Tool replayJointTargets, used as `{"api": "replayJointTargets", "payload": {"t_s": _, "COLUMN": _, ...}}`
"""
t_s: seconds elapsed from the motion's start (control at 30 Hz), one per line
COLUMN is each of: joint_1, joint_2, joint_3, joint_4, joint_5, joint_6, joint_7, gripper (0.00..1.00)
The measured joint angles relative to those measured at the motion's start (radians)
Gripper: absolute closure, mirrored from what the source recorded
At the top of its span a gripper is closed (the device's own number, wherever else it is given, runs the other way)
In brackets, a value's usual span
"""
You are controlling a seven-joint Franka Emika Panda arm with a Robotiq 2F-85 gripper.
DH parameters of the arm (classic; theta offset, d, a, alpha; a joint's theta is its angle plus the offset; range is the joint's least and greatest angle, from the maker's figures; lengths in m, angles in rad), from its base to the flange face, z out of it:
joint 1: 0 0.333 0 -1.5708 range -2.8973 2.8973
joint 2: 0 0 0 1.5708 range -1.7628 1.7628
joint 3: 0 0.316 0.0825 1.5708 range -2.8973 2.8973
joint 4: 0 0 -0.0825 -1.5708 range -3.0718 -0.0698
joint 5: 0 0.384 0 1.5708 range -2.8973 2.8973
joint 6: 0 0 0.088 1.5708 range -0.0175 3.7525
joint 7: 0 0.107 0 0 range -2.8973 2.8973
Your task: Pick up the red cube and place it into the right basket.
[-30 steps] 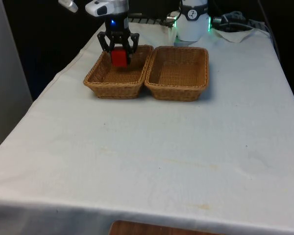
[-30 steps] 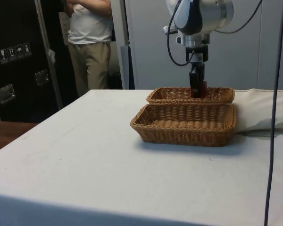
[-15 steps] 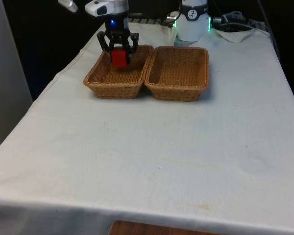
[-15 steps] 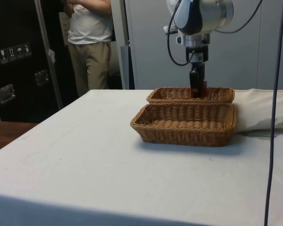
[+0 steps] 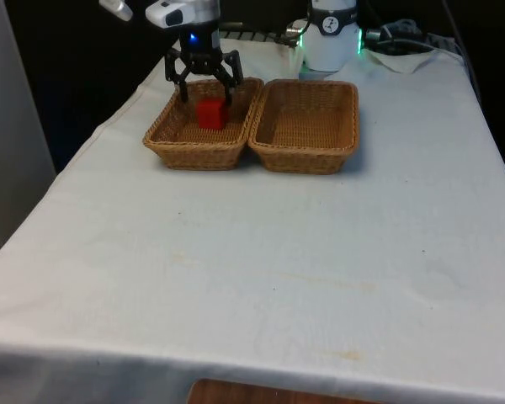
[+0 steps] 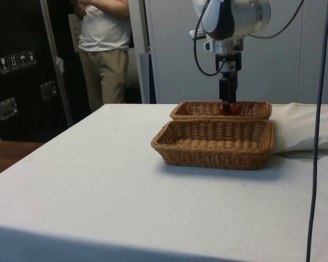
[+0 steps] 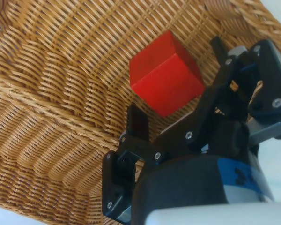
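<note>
The red cube lies on the floor of the wicker basket on the front view's left, free of any grip. My gripper hangs open just above it, its black fingers spread to either side. In the side view the gripper stands over the far basket, and the cube's top shows above the rim. The wrist view has the cube resting tilted on the weave between the spread fingers of the gripper. The other basket on the front view's right holds nothing.
The two baskets stand side by side, touching, near the table's far end. A person stands behind the table's corner in the side view. A thin cable hangs down by the near basket.
The fingers have spread apart and let go of the cube, which has dropped from between them onto the floor of the basket on the front view's left. The arm has stayed in place.
</note>
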Motion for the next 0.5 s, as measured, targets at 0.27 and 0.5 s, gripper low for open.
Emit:
{"api": "replayJointTargets", "payload": {"t_s": 0.27, "joint_1": 0.011, "joint_2": -0.045, "joint_3": 0.019, "joint_4": 0.002, "joint_5": -0.006, "joint_6": -0.013, "joint_7": 0.026, "gripper": 0.0}}
{"api": "replayJointTargets", "payload": {"t_s": 0.5, "joint_1": 0.019, "joint_2": -0.091, "joint_3": 0.044, "joint_4": 0.002, "joint_5": -0.047, "joint_6": -0.026, "joint_7": 0.085, "gripper": 0.0}}
